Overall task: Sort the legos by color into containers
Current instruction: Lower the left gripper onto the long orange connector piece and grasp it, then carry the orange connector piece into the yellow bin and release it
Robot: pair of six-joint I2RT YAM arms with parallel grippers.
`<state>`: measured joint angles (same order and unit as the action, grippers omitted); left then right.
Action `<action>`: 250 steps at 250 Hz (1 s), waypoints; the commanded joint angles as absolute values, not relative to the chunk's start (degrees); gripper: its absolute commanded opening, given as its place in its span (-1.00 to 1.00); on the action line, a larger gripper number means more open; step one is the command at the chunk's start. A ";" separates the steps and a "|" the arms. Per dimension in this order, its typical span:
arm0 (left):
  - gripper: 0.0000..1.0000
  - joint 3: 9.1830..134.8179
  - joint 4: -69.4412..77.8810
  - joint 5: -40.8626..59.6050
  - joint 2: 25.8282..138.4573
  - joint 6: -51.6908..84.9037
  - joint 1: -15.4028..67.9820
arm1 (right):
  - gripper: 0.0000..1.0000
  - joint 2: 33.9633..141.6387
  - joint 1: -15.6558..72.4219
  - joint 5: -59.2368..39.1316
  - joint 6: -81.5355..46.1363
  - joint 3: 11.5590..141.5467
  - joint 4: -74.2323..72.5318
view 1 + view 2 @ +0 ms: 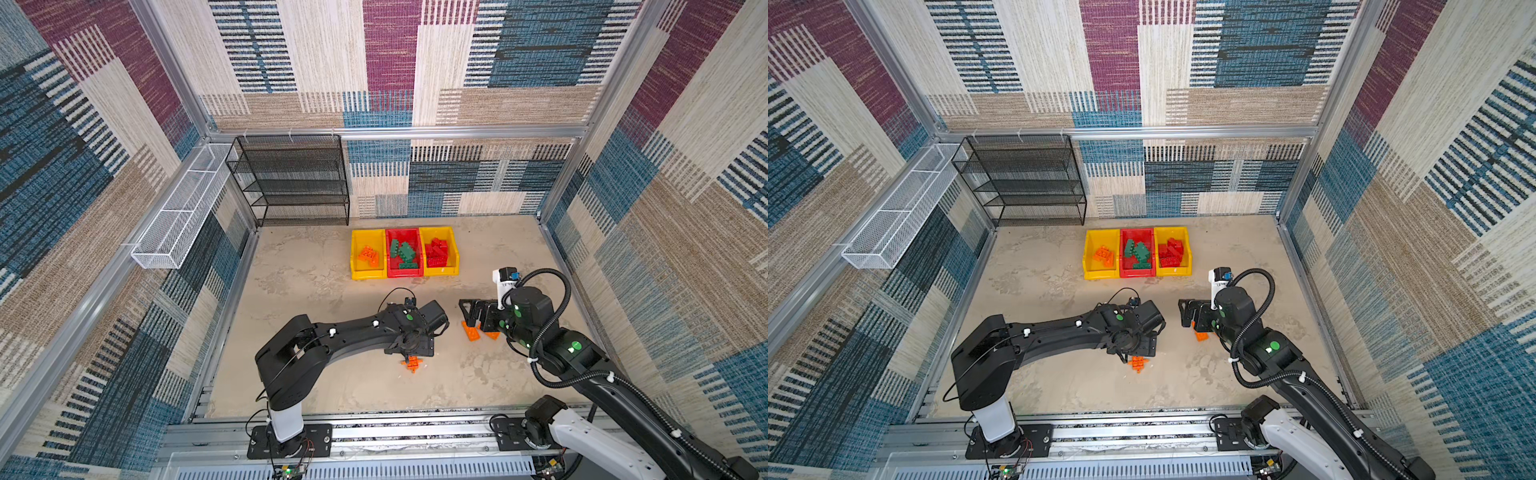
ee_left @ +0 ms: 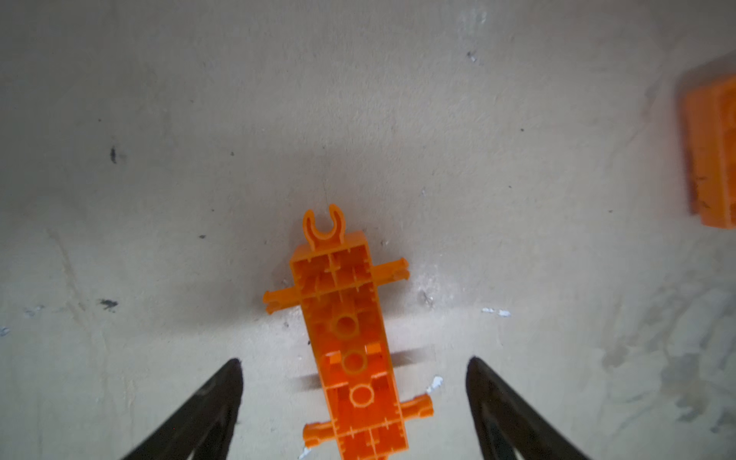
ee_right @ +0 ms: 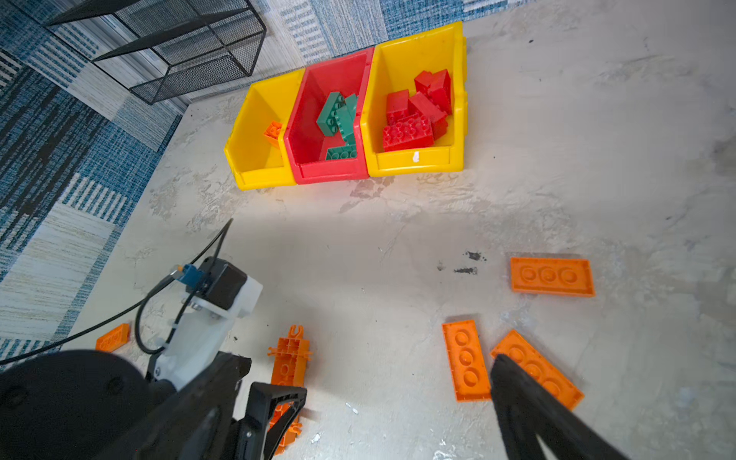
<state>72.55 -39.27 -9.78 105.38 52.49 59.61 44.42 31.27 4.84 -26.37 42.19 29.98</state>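
While the green and red bricks already sit sorted, only orange pcs are loose on the table, all on the robot's side of the red bin [image 1: 405, 272] and well apart from it. That red bin holds the green bricks [image 1: 402, 251]. The yellow bin with orange bricks [image 1: 368, 272] touches one side of it, and the yellow bin with red bricks [image 1: 441, 270] touches the other.

Left gripper [image 2: 354, 359] points down over the orange tabbed plate [image 2: 346, 338], which lies roughly straight out from the red bin's front. Jaws are spread wide w/ one finger each side of the plate's long body, neither touching it. Plate lies hollow underside up, so it's low and flat. Straddling the narrow width btwn the two pairs of side tabs looks sensible, b/c the tabs would foul a pinch elsewhere. Step in hand is prob lowering and closing on it, then carrying it to the yellow bin with orange bricks.

Right gripper [image 1: 466, 312] is spread too, nothing held, high over three flat orange plates [image 3: 466, 360] lying out from the red bin toward its red-brick neighbour's side. One fingertip [image 3: 513, 390] overlaps a plate, but doesn't touch it. It seems parked there to take those next w/o crowding the left arm.

One more small orange piece [image 3: 113, 336] shows past the left arm in the right wrist view
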 commanded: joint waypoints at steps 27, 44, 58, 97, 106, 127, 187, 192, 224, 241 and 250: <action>0.47 73.88 -38.97 -6.73 109.67 52.73 59.24 | 0.99 44.73 31.29 5.82 -27.00 42.01 29.97; 0.35 73.24 -38.45 -6.18 110.20 53.24 58.88 | 0.99 44.87 31.29 5.80 -26.88 41.96 29.80; 0.11 72.68 -38.36 -5.89 110.29 53.48 58.56 | 0.99 45.15 31.29 5.71 -26.78 42.21 29.62; -0.46 72.05 -39.77 -5.67 109.18 52.64 57.09 | 0.99 46.50 31.29 5.68 -26.16 42.81 28.94; -0.52 72.23 -40.58 -5.95 108.46 51.94 56.49 | 0.99 47.01 31.20 5.54 -26.15 43.12 28.75; -0.62 73.71 -43.47 -7.39 106.02 49.48 54.10 | 0.99 48.18 31.27 4.90 -26.07 43.65 28.00; -0.64 87.11 -49.09 -11.13 103.13 36.45 38.60 | 0.99 54.08 31.20 3.08 -26.04 45.78 24.22; -0.63 89.19 -49.68 -11.31 103.98 35.47 37.27 | 0.99 54.78 31.20 2.92 -26.05 46.04 23.89; -0.58 105.63 -53.61 -11.16 113.09 29.85 30.69 | 0.99 59.22 31.01 1.19 -25.91 47.67 21.42; -0.56 115.11 -55.76 -10.48 119.65 28.09 28.31 | 0.99 61.77 30.86 0.50 -25.69 48.53 20.48; -0.55 120.20 -56.93 -10.11 123.41 27.29 27.25 | 0.99 63.12 30.69 0.21 -25.59 49.00 20.03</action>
